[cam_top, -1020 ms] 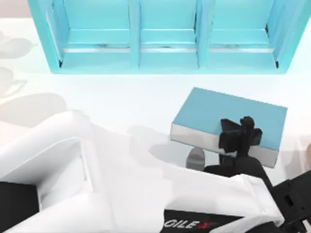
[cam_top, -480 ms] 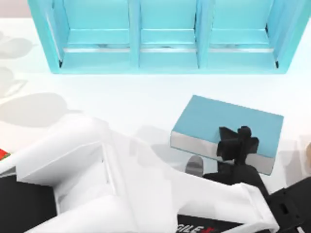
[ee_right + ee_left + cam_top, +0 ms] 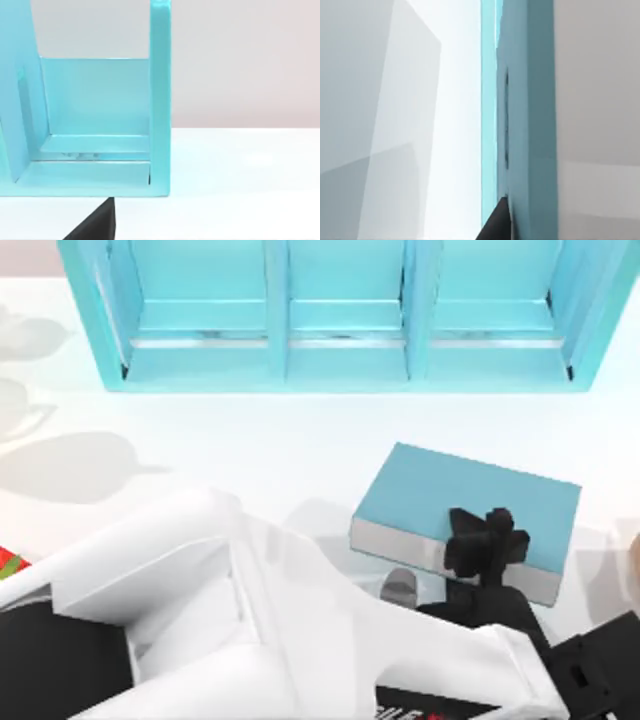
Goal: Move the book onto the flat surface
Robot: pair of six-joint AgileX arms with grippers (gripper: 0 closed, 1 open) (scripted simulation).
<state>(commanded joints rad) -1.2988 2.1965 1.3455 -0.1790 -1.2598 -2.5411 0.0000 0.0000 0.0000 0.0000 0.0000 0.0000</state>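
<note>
The book has a turquoise cover and white-grey page edges. It hangs slightly tilted over the flat surface, the white tabletop, right of centre and in front of the shelf, with a grey shadow under it. My left gripper is shut on the book's near edge, and its white arm crosses the lower part of the top view. In the left wrist view the turquoise cover is very close and edge-on. My right gripper is a dark wedge low in the right wrist view, facing the shelf's end.
A turquoise shelf unit with three compartments stands along the back of the table; its end board is in the right wrist view. A small red and green object sits at the left edge. Open tabletop lies between shelf and book.
The book and my left gripper have shifted a little toward the near edge of the table and look lower. The left arm's white body has swung to the right.
</note>
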